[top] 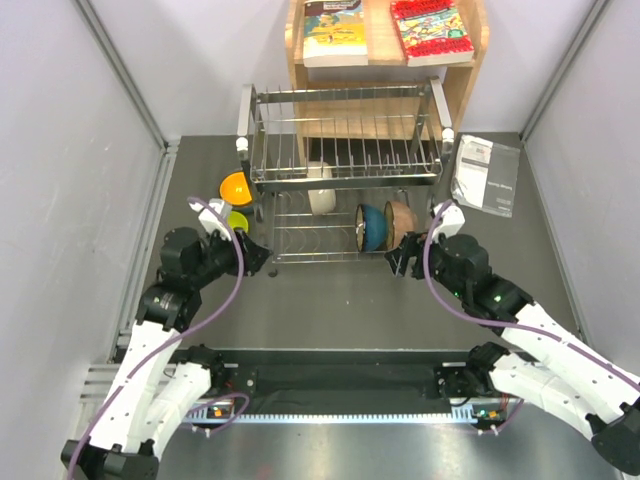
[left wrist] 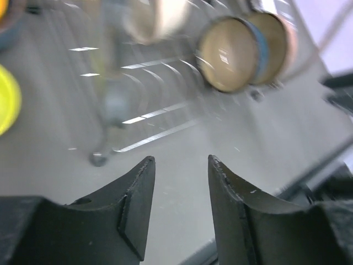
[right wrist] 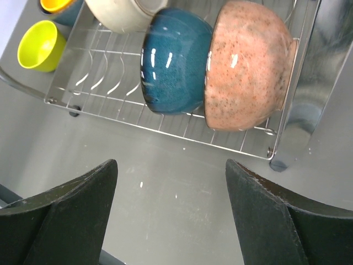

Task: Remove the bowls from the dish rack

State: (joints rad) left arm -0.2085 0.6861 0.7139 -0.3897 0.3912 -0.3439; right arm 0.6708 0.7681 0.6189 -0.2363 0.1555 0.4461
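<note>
Found glossy teal-blue round bowl (right wrist: 176, 61) touching speckled pinkish-tan bowl (right wrist: 248, 66), on edge in silver wire dish rack (right wrist: 110, 83). Saw left gripper (left wrist: 180, 160), right gripper (right wrist: 171, 165) apart, empty. Feared toppling one by grabbing its neighbour.

Print on the books (top: 335, 35) and leaflet (top: 487, 175) is too small to read.

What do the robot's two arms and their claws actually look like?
The left arm and right arm are built of white shell segments linked by black joints, and a purple cable loops loosely alongside each. The left gripper and right gripper each end in two matte black, wedge-shaped fingers with slightly scuffed edges.
</note>
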